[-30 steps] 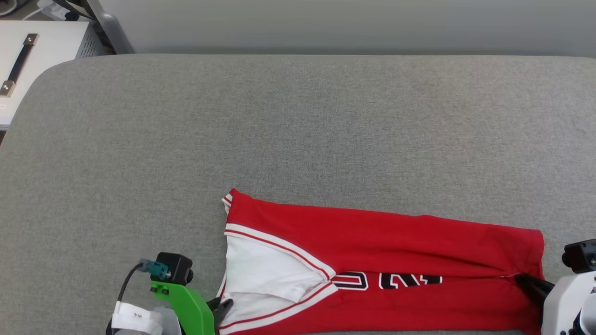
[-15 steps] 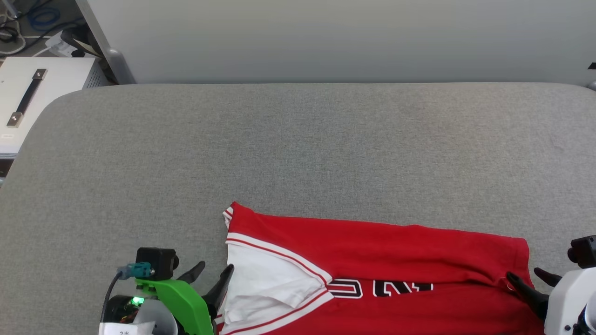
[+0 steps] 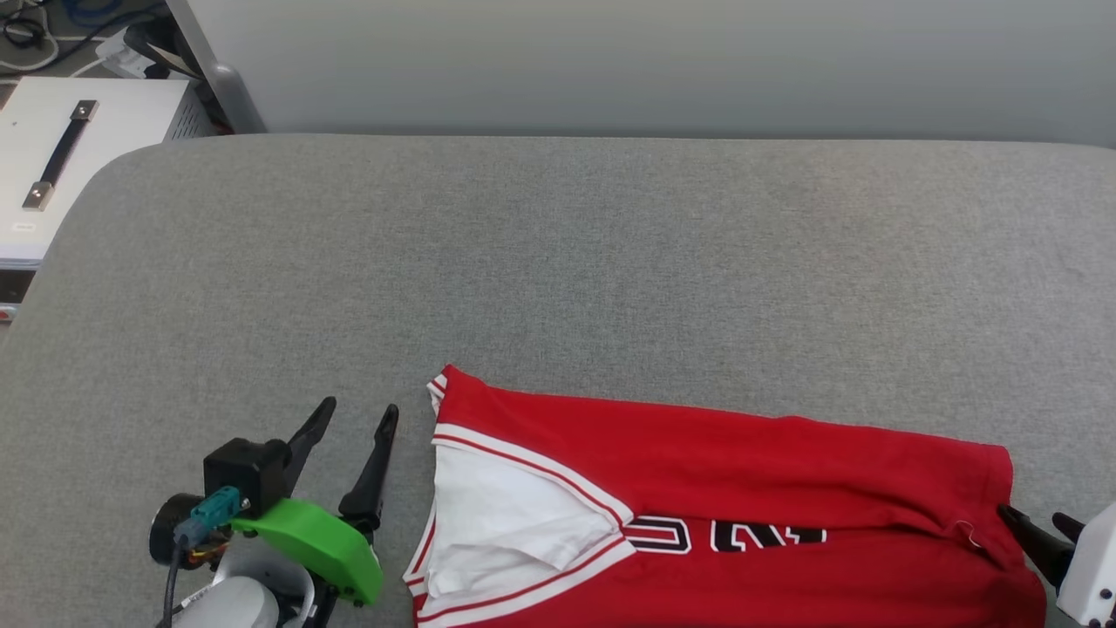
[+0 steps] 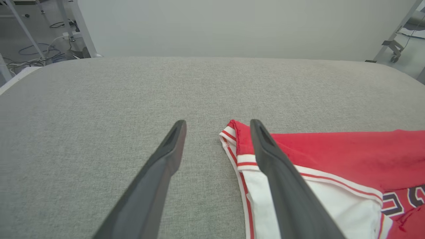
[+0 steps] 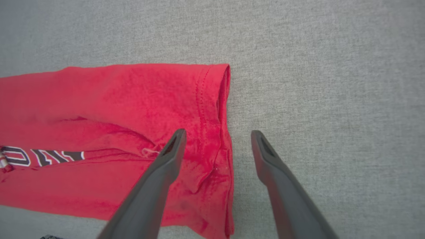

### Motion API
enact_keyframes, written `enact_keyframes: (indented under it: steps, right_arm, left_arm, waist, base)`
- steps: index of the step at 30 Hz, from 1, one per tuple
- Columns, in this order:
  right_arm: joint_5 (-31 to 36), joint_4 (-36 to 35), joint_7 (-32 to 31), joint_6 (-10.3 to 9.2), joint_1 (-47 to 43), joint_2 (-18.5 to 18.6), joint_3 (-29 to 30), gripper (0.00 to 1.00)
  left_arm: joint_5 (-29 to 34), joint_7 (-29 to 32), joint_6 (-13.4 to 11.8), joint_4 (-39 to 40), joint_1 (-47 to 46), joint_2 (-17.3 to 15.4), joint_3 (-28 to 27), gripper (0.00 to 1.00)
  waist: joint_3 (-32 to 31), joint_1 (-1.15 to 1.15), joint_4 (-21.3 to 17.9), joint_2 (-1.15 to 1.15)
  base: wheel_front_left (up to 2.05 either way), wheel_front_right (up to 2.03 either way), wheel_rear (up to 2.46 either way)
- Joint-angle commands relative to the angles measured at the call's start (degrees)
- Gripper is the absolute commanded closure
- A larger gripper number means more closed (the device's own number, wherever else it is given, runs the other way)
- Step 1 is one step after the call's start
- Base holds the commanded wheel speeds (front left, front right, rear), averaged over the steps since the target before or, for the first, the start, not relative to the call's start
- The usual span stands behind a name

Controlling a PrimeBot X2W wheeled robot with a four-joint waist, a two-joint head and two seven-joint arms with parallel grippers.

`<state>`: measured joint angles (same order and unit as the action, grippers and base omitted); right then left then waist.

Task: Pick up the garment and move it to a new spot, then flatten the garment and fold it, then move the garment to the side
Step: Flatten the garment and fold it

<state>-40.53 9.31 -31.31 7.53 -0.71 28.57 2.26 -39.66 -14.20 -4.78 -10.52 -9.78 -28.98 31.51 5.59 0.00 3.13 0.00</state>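
Jaws on both grippers, pinched shut on the cloth 1 second ago, now stand wide open and hold nothing. The left gripper [image 3: 361, 406] has let go of the garment [image 3: 741, 462] at its white-sleeve end and backed off to the left, so it now sits just beside the striped trim, apart from it. The right gripper [image 3: 1030, 515] has released the red hem at the other end. In the right wrist view 1 finger hangs above the cloth and the other above bare grey surface [image 3: 558, 262]. The garment lies as a long band along the near edge of the surface, right of centre, with its far red flap folded over so the black-and-white lettering is partly covered. Judging by the double release, 1 lengthwise fold has been laid down. A further fold and the move to the side seem to remain.
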Motion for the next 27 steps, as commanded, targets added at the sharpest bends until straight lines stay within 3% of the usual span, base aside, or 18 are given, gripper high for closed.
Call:
enact_keyframes:
  steps: [1,7,11,17,27]
  right_arm:
    - [0.99,0.07,-1.03,-0.04,-0.25,-1.16,1.15,0.00]
    - [3.77,0.78,-5.30,-0.04,0.26,-5.22,5.56,0.00]
    - [5.14,1.80,-6.71,-0.04,0.53,-6.46,6.47,0.00]
    - [7.34,4.31,-7.65,-0.04,0.37,-8.00,6.27,0.00]
    - [2.40,5.19,-8.85,-0.04,-0.01,-11.26,1.59,0.00]
  left_arm:
    - [1.49,-0.62,-0.09,0.07,-1.13,0.70,-0.94,0.00]
    - [10.30,-0.77,1.45,4.11,1.23,5.20,-9.78,0.00]
    - [13.83,-0.78,4.40,3.88,3.32,8.10,-13.98,0.00]
    - [17.21,-0.79,8.38,2.78,3.85,11.46,-19.20,0.00]
    - [20.80,-0.79,11.46,1.51,3.83,14.34,-24.18,0.00]
  waist:
    - [0.81,0.00,0.62,0.00]
    - [2.36,0.00,1.61,0.00]
    - [3.20,0.00,2.18,0.00]
    - [4.36,0.00,2.93,0.00]
    - [3.84,0.00,3.07,0.00]
  base:
    - [0.00,0.00,0.00]
    - [0.00,0.00,0.00]
    - [0.00,0.00,0.00]
    - [0.00,0.00,0.00]
    - [0.00,0.00,0.00]
